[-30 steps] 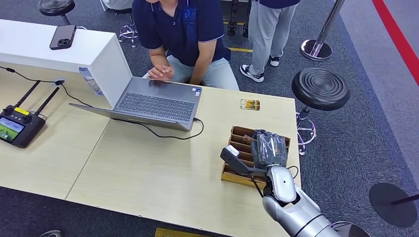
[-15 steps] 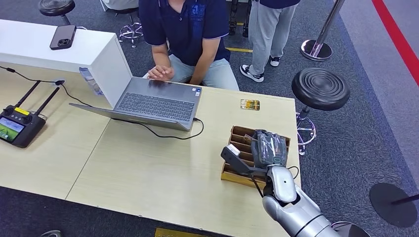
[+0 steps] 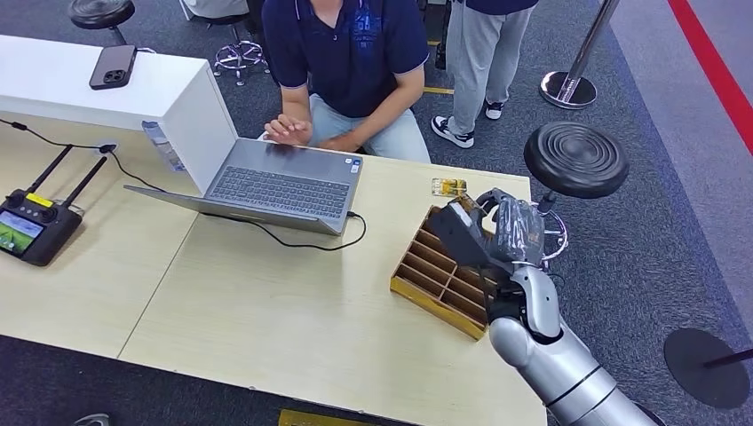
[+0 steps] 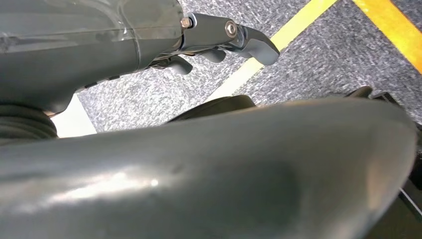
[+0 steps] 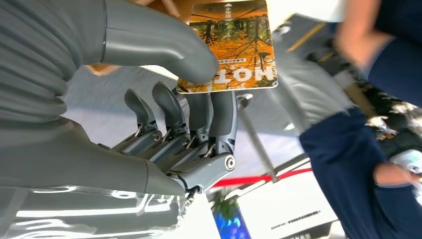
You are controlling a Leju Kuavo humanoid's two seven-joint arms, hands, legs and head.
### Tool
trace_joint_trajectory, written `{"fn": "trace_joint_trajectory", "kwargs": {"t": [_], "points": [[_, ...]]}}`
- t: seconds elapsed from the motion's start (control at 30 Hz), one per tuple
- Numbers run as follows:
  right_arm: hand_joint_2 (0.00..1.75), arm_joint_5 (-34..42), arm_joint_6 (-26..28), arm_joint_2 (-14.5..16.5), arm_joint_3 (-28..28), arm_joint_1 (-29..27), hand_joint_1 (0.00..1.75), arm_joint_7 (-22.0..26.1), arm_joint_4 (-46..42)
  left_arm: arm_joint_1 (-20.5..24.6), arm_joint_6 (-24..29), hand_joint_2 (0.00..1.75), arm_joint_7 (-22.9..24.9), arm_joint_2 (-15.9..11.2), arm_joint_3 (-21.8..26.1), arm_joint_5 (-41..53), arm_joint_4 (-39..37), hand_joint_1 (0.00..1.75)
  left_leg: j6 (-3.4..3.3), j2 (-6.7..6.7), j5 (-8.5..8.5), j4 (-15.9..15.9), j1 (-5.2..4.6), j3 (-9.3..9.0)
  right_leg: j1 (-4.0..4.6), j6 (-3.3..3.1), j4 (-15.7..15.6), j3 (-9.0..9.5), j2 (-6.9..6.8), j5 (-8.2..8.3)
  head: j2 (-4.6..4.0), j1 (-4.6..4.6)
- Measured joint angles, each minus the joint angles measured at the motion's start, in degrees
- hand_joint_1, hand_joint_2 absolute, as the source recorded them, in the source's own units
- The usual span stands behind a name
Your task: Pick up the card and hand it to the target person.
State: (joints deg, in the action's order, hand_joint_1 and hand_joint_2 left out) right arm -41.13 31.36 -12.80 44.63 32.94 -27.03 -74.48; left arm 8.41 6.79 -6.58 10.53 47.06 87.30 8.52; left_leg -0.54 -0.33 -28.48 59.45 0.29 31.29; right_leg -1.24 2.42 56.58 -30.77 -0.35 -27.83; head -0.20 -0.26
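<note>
Over at the left end of the bench (image 3: 266, 311) sits a remote (image 3: 31, 226), then an open laptop (image 3: 275, 182) with a person (image 3: 351, 62) seated behind it. Right of the laptop, a wooden tray (image 3: 435, 280) lies tilted near the bench's right edge, a small card (image 3: 449, 187) beyond it. Above the tray the right hand (image 3: 497, 235) pinches the orange card (image 5: 229, 45) between thumb and fingers (image 5: 221, 119). The left hand (image 4: 219, 42) hangs over the carpet; its grip I cannot tell.

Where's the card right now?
The card is pinched in the right hand, lifted above the far end of the wooden tray, at the table's right side.
</note>
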Motion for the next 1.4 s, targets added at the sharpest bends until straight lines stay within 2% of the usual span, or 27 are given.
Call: {"fn": "trace_joint_trajectory", "kwargs": {"t": [0.1, 0.2, 0.33, 0.5, 0.67, 0.8, 1.03, 1.4], "points": [[1.75, 7.6, 0.2, -0.2, -0.5, 1.1, 1.4, 2.8, -2.9, 0.0, -0.2, 0.0, -0.3, -0.1, 0.0, 0.0, 0.0, 0.0, 0.0, 0.0, 0.01, 0.0, 0.01, 0.01, 0.0, -0.01, 0.0, 0.0, 0.0, 0.0, 0.0, 0.0], [1.75, 17.6, -1.1, 0.0, -0.4, 2.1, 1.4, 7.5, -5.2, 0.0, -0.3, 0.0, -0.5, -0.2, 0.2, 0.0, 0.0, 0.0, 0.01, -0.01, 0.01, 0.0, 0.02, 0.03, 0.01, -0.01, 0.0, 0.0, -0.01, 0.0, 0.0, -0.01], [1.75, 30.3, -5.6, 2.6, 0.7, 3.3, 1.4, 14.9, -5.2, 0.2, -0.7, 0.0, -0.6, -0.2, 0.4, 0.0, 0.0, 0.0, 0.01, -0.02, 0.01, 0.0, 0.05, 0.08, 0.03, -0.01, 0.0, -0.03, -0.02, 0.0, 0.0, 0.0], [1.75, 37.0, -9.4, 7.5, 3.6, 3.9, 1.4, 21.2, -0.6, 0.7, -1.0, 0.0, 0.0, -0.2, 0.4, 0.0, 0.0, 0.0, 0.03, -0.15, 0.06, 0.0, 0.1, 0.19, 0.09, -0.01, 0.0, -0.07, -0.13, 0.0, 0.0, 0.0], [1.75, 39.6, -10.3, 12.1, 5.6, 4.0, 1.4, 25.0, 6.0, 0.8, -1.3, 0.0, 0.8, 0.1, 0.4, 0.0, 0.0, 0.0, 0.03, -0.18, 0.06, 0.0, 0.11, 0.25, 0.09, -0.01, 0.0, -0.12, -0.15, 0.0, 0.0, 0.0], [1.75, 39.4, -9.1, 15.3, 6.6, 4.2, 1.75, 26.7, 11.0, 0.7, -1.5, 1.75, 1.9, 0.2, 0.4, 0.0, 0.0, 0.0, 0.02, -0.25, 0.07, 0.0, 0.1, 0.28, 0.09, -0.01, 0.0, -0.14, -0.23, 0.0, 0.0, 0.0], [1.75, 37.8, -6.5, 17.8, 7.2, 4.7, 1.75, 26.7, 15.8, 0.4, -2.0, 1.75, 4.8, 0.1, 0.3, 0.0, 0.0, 0.0, 0.02, -0.24, 0.08, 0.0, 0.1, 0.28, 0.09, -0.02, 0.0, -0.15, -0.22, 0.0, 0.0, 0.0], [1.75, 35.6, -1.0, 18.8, 7.3, 6.9, 1.75, 25.9, 20.1, 1.1, -3.3, 1.75, 5.0, 0.2, 0.2, 0.0, 0.0, 0.0, 0.03, -0.24, 0.1, 0.0, 0.1, 0.27, 0.09, -0.02, 0.0, -0.16, -0.22, 0.01, 0.0, 0.0]]}}
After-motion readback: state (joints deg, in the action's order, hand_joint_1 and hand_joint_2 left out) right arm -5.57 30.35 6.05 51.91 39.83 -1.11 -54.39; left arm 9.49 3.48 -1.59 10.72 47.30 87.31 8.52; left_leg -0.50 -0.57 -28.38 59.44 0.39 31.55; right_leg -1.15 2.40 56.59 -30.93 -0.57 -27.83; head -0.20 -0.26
